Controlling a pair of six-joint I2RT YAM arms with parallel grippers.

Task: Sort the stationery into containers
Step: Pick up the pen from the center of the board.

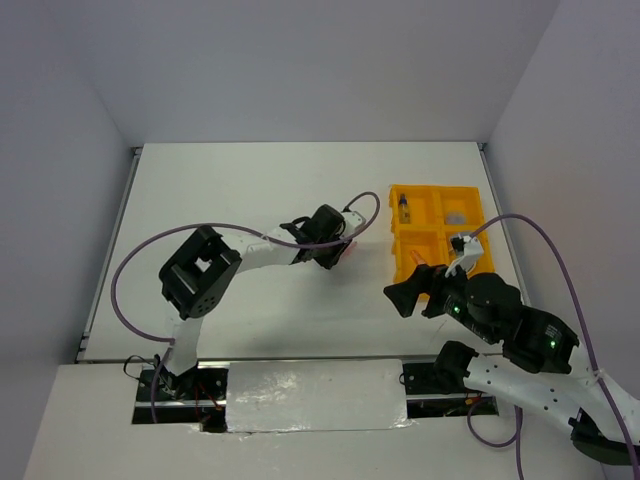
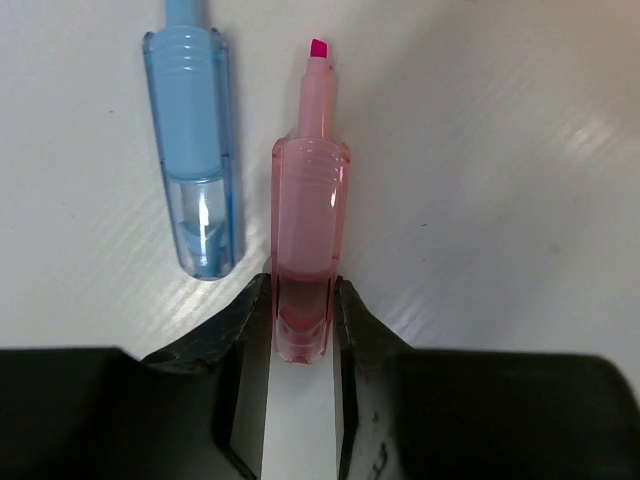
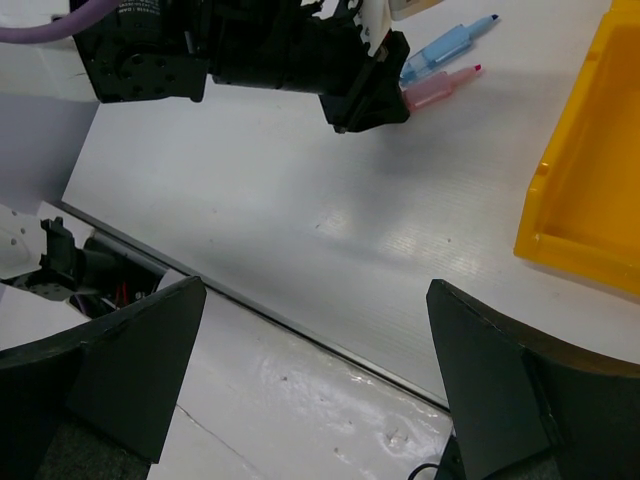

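My left gripper (image 2: 303, 290) is shut on the end of a pink highlighter (image 2: 305, 200), its jaws touching both sides of the clear pink body; the uncapped pink tip points away from me. A blue highlighter (image 2: 195, 170) lies on the table just to its left, parallel and apart. In the top view the left gripper (image 1: 335, 250) is left of the yellow-orange four-compartment tray (image 1: 437, 188). My right gripper (image 1: 412, 290) is open and empty, hovering near the tray's near-left corner. The right wrist view shows both highlighters, pink (image 3: 440, 88) and blue (image 3: 445, 50).
The tray's far compartments hold a small bottle-like item (image 1: 405, 208) and a pale round piece (image 1: 456, 214). The tray wall (image 3: 580, 190) is at the right in the right wrist view. The table's near edge with a taped strip (image 1: 310, 395) lies by the arm bases.
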